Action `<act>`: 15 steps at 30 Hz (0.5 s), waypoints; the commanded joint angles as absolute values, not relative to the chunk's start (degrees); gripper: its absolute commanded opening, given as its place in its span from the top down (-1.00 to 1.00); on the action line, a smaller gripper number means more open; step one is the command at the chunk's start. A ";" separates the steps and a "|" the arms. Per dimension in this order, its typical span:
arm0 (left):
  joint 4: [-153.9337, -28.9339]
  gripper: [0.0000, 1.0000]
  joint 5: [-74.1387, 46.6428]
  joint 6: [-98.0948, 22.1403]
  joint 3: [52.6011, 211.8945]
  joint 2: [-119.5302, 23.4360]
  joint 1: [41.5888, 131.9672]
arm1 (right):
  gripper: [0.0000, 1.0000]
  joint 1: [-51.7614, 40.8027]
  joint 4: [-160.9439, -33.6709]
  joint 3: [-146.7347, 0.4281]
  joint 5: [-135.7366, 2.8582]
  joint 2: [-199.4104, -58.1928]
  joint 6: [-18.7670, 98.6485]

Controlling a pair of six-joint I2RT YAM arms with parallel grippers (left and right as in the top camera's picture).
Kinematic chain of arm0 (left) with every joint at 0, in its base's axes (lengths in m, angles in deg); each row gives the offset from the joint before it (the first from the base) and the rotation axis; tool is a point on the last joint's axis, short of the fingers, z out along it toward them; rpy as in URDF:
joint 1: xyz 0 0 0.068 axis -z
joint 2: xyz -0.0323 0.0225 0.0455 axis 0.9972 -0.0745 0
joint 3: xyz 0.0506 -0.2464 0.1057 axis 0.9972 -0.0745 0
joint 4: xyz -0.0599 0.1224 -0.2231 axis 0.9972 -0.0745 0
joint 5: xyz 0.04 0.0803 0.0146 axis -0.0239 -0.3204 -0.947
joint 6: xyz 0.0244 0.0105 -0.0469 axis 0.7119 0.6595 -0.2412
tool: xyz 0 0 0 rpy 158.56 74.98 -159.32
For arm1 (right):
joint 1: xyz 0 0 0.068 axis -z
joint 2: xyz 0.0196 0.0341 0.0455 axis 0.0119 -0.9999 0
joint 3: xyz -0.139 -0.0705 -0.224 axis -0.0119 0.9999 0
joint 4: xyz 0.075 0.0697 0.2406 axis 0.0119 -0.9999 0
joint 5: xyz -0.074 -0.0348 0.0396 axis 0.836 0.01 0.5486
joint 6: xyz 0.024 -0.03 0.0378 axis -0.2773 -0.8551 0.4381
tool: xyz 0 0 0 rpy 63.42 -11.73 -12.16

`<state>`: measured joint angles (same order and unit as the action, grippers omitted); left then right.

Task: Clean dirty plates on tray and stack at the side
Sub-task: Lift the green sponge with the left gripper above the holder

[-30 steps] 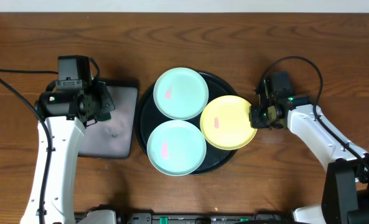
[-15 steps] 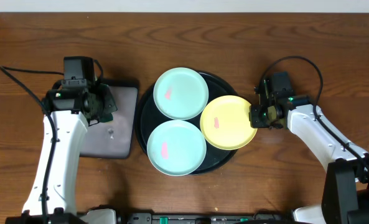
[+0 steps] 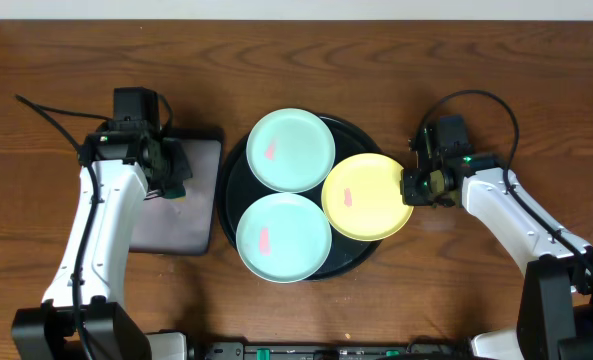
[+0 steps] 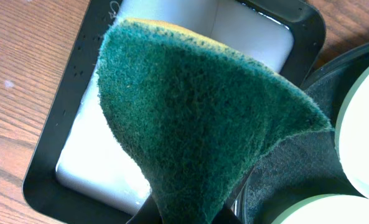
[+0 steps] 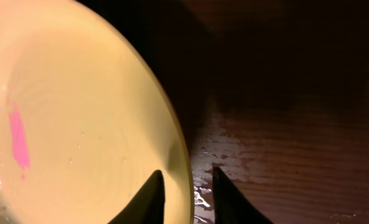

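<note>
The round black tray (image 3: 354, 133) holds two mint-green plates, one at the back (image 3: 291, 150) and one at the front (image 3: 283, 237), each with a reddish smear. The yellow plate (image 3: 366, 197) lies on the tray's right side, overhanging its rim, with a pink smear (image 5: 19, 137). My right gripper (image 3: 409, 188) straddles the yellow plate's right rim (image 5: 185, 174), one finger inside and one outside, closing on it. My left gripper (image 3: 171, 172) is shut on a green sponge (image 4: 196, 118) above the rectangular tray (image 3: 181, 215).
The rectangular black tray's whitish inside (image 4: 252, 37) lies under the sponge, close to the round tray's left edge (image 4: 296, 168). The wood table is wet beside the yellow plate (image 5: 234, 149). Cables trail behind both arms.
My left arm has moved down with the sponge, closer to the rectangular tray. The right arm and the plates have not moved.
</note>
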<state>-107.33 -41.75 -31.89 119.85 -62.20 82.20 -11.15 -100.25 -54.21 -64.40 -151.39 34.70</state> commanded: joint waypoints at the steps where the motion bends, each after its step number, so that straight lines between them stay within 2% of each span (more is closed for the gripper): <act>1: -107.27 0.85 -42.49 -31.41 119.55 -62.57 82.29 | 0.67 -12.18 -100.14 -53.80 -64.70 -151.85 34.80; 6: -107.29 0.85 -42.49 -31.43 119.55 -62.57 82.29 | 0.97 -12.18 -100.14 -53.80 -64.72 -151.85 34.80; 11: -107.29 0.85 -42.49 -31.43 119.53 -62.57 82.29 | 0.97 -12.18 -100.14 -53.80 -64.72 -151.85 34.80; 15: -107.29 0.85 -42.49 -31.43 119.53 -62.57 82.29 | 0.84 -12.18 -100.12 -53.80 -64.72 -151.85 34.80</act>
<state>-107.33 -41.75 -31.89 119.85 -62.46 82.20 -11.15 -100.23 -54.21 -64.40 -151.39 34.72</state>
